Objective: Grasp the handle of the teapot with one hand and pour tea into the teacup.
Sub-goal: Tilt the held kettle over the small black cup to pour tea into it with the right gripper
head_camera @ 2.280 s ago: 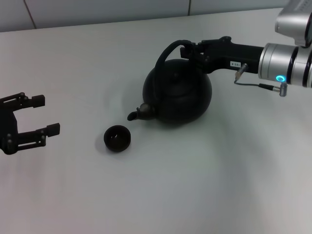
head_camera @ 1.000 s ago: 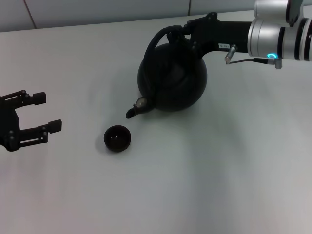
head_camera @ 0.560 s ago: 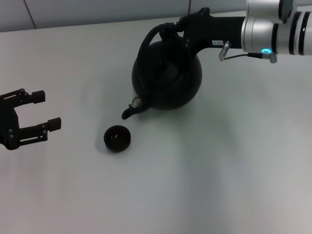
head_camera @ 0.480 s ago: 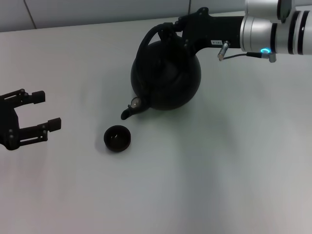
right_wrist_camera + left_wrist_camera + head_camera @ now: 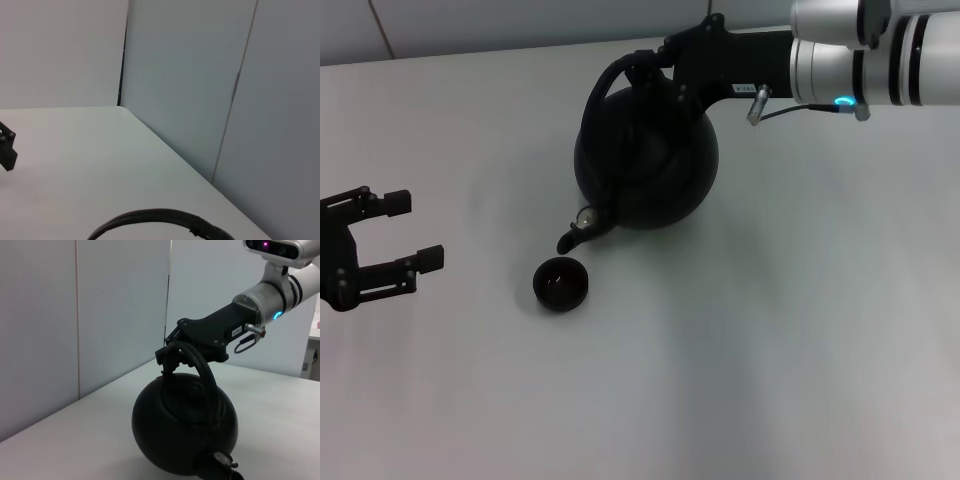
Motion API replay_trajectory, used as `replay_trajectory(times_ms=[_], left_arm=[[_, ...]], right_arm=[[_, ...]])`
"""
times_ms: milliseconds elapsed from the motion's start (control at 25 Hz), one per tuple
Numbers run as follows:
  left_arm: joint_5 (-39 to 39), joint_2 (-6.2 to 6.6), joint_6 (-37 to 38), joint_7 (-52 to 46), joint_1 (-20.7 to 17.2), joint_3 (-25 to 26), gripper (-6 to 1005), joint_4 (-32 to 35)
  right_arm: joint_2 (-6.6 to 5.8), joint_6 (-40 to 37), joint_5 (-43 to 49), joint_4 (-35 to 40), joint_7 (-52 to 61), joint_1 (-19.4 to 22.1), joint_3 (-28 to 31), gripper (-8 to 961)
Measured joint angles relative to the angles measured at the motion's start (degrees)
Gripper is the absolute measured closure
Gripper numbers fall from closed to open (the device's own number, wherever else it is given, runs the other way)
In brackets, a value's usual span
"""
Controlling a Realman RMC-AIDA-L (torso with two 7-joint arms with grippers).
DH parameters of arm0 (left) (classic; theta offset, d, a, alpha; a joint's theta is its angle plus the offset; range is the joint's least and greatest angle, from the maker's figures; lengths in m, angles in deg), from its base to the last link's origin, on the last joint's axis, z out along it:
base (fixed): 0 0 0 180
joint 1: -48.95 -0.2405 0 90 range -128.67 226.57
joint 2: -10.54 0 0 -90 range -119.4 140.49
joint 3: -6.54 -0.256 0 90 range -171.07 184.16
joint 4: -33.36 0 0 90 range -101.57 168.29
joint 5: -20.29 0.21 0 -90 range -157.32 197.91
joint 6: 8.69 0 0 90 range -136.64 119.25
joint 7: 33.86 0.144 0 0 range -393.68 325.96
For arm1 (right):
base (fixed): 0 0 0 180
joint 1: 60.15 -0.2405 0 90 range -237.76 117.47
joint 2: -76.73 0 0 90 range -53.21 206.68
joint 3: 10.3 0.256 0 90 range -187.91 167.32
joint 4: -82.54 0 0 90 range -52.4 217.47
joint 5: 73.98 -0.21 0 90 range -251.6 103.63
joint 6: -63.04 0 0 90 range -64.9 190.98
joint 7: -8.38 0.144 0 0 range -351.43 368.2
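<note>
Black teapot (image 5: 645,165) shifted cupward; right claw (image 5: 665,68) apparently gripping handle (image 5: 610,82).

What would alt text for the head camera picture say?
The right gripper holds a round black teapot by its arched handle, tilted so the spout sits just above a tiny black teacup on a white table. The left gripper waits open at the left edge.

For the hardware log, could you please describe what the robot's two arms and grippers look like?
The right arm is a silver-white cylinder with black bands, a glowing cyan ring light and a thin grey looped cable; its black wrist housing carries a small white label and ends in the right gripper. The left gripper is matte black, angular, with two blocky parallel fingers.
</note>
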Motion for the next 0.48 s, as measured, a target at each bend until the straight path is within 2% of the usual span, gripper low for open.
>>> replay_trajectory(times_ms=[480], left_arm=[[0.0,0.15,-0.1,0.1,0.1,0.0,215,0.0]], right_arm=[[0.02,0.1,0.3,2.5,0.0,-0.1,-2.5,816]])
